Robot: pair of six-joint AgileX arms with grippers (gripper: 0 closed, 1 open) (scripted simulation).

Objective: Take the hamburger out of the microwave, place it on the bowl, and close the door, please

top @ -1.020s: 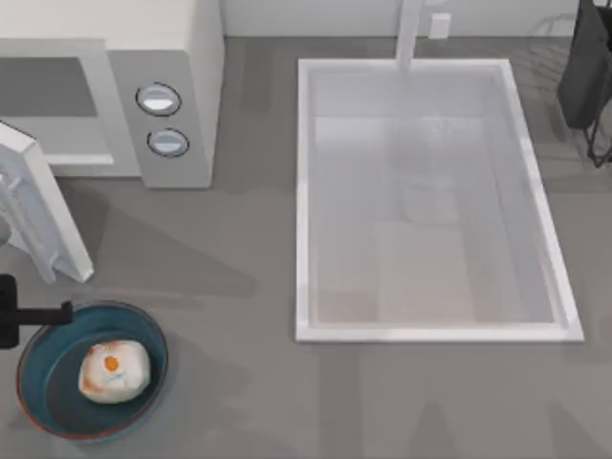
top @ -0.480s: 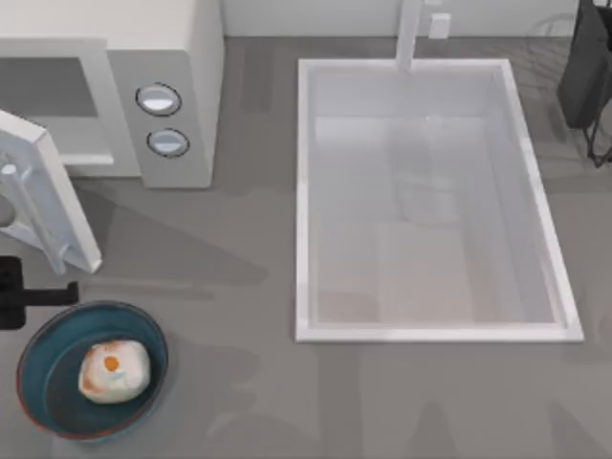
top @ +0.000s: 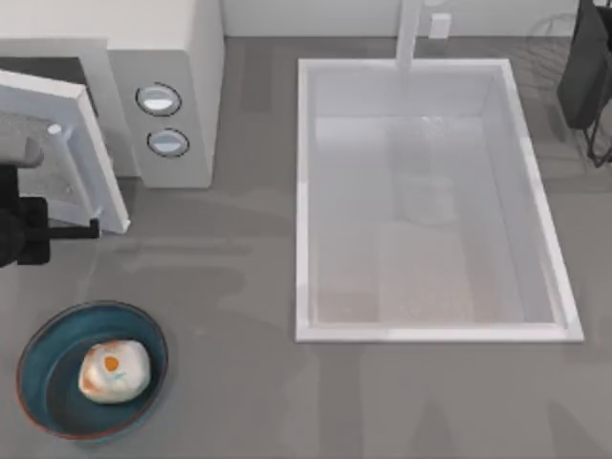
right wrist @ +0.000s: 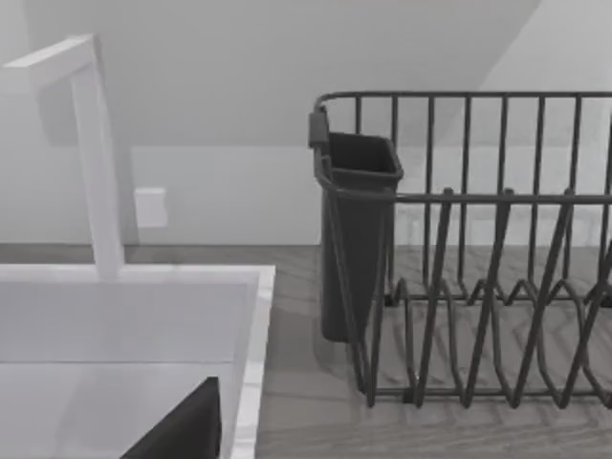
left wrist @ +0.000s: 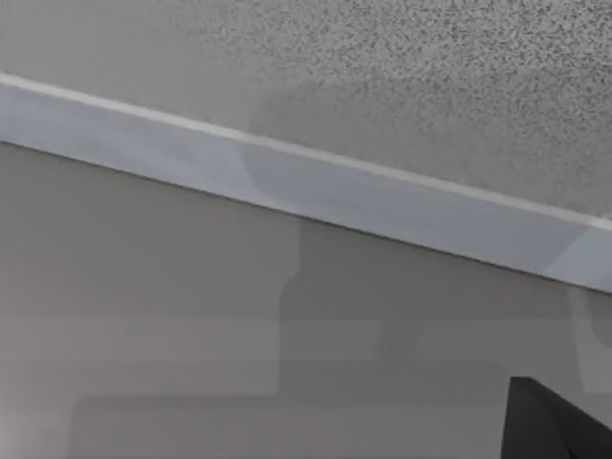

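Whether my left fingers [top: 75, 229] were spread or pressed together I could not tell. In the top view they showed as a thin black bar reaching from the left edge of the frame toward the lower free corner of the door [top: 59, 153], touching it or just beside it. In the left wrist view one dark tip sat in a corner, with the door's speckled window [left wrist: 430, 67] and white frame close in front and the grey surface [left wrist: 143, 287] under them.

The door stood at a slant across the mouth of the microwave [top: 182, 48], partly swung in but not shut, with a dark strip of cavity showing behind its top edge. I judged it a stiff, light panel that would turn freely on its hinge. There was nothing to pinch, so a flat push low on the free edge, far from the hinge, seemed the place. The smooth frame could let a tip slide off, so I meant to press square to the face.

The hamburger [top: 113, 371] lay in the bowl [top: 29, 392] at the near left of the surface, well apart from the door. It looked soft and light, and I judged that it needed no more handling.

My right arm sat idle, its wrist camera looking over the sink [right wrist: 143, 287] corner at the dish rack [right wrist: 478, 239]. Its grip I could not tell either.
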